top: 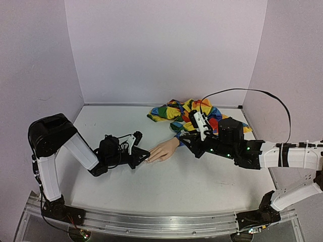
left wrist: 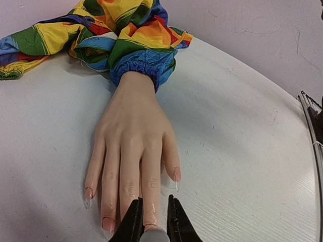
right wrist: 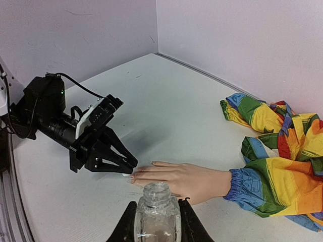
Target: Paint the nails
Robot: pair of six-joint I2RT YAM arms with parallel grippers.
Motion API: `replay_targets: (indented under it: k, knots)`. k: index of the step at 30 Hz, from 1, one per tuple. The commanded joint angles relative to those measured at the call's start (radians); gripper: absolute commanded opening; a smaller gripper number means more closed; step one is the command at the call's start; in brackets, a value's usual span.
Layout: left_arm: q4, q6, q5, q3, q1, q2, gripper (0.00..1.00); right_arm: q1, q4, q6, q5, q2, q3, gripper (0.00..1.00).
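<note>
A peach mannequin hand (top: 164, 150) (left wrist: 131, 146) (right wrist: 186, 179) lies palm down on the white table, with its wrist in a rainbow patchwork sleeve (top: 197, 113) (left wrist: 126, 35) (right wrist: 282, 171). Its nails (left wrist: 107, 223) are long with clear tips. My left gripper (top: 145, 157) (left wrist: 154, 222) (right wrist: 126, 169) is at the fingertips, shut on a small grey-white cap (left wrist: 154, 235) held over the tip of one middle finger. That finger shines wet, and its nail is hidden. My right gripper (top: 191, 141) (right wrist: 157, 222) hovers by the wrist, shut on a small clear bottle (right wrist: 157, 212) with an uncapped neck.
The sleeve's bunched cloth lies at the back right of the table (top: 131, 186), partly under the right arm. Lilac walls (top: 161, 50) close in the back and both sides. A metal rail (top: 151, 222) runs along the near edge.
</note>
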Motion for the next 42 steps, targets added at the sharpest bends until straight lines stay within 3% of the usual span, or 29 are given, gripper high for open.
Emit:
replay_targets:
  k: [1, 29, 42]
  knots:
    - [0.026, -0.005, 0.005, -0.011, 0.004, 0.010, 0.00, -0.005, 0.067, 0.012, -0.006, -0.015, 0.008, 0.00]
    - [0.027, 0.003, -0.010, -0.044, 0.004, -0.020, 0.00, -0.005, 0.067, 0.012, -0.039, -0.012, 0.025, 0.00]
    - [-0.012, 0.021, -0.023, -0.062, 0.004, -0.173, 0.00, -0.005, 0.066, 0.014, -0.037, -0.017, 0.017, 0.00]
